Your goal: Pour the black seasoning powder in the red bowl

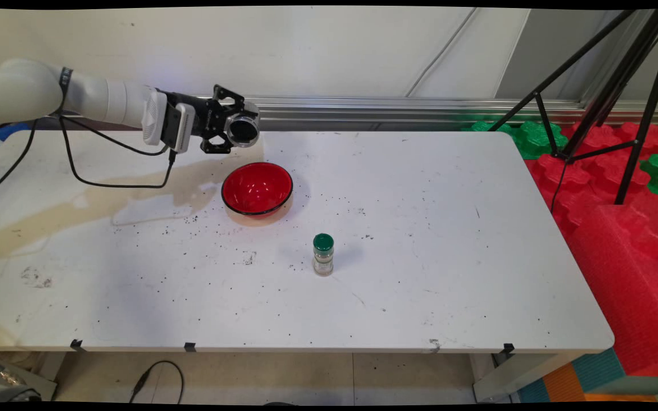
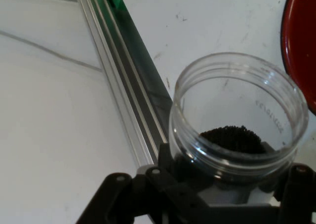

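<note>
The clear plastic jar [image 1: 243, 130] sits clamped in my gripper [image 1: 227, 129], held on its side in the air above the table's far left part, its open mouth turned toward the camera. Through the hand view, the jar [image 2: 237, 120] has a small heap of black grains [image 2: 231, 137] lying against its lower wall. Just below and slightly right of it, the red bowl [image 1: 257, 188] rests on the white table [image 1: 420, 228], with dark specks scattered round it. Further right and nearer the front stands a small spice bottle [image 1: 323, 254] with a green cap, upright, well apart from the bowl.
</note>
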`<control>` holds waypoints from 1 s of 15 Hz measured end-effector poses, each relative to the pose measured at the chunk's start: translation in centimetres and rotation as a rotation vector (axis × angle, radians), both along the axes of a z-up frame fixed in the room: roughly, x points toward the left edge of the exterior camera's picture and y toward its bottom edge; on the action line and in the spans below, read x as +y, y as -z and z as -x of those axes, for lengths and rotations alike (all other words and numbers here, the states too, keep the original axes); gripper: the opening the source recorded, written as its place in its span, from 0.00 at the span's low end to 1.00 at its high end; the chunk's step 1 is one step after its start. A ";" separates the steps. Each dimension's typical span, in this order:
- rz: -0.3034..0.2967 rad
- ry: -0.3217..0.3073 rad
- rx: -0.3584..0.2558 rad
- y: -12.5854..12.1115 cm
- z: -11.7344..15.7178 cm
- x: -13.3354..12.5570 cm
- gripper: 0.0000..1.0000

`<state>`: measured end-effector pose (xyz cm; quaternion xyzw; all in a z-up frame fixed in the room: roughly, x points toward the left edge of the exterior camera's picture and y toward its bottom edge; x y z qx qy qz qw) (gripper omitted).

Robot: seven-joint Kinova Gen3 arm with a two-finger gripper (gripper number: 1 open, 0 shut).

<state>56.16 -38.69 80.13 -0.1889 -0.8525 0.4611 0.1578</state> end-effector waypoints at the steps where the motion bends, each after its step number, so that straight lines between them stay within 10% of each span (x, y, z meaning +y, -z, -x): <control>1: 0.011 0.009 -0.013 0.1 0.1 0.0 0.00; 15: 0.165 0.115 -0.183 1.1 1.7 0.5 0.00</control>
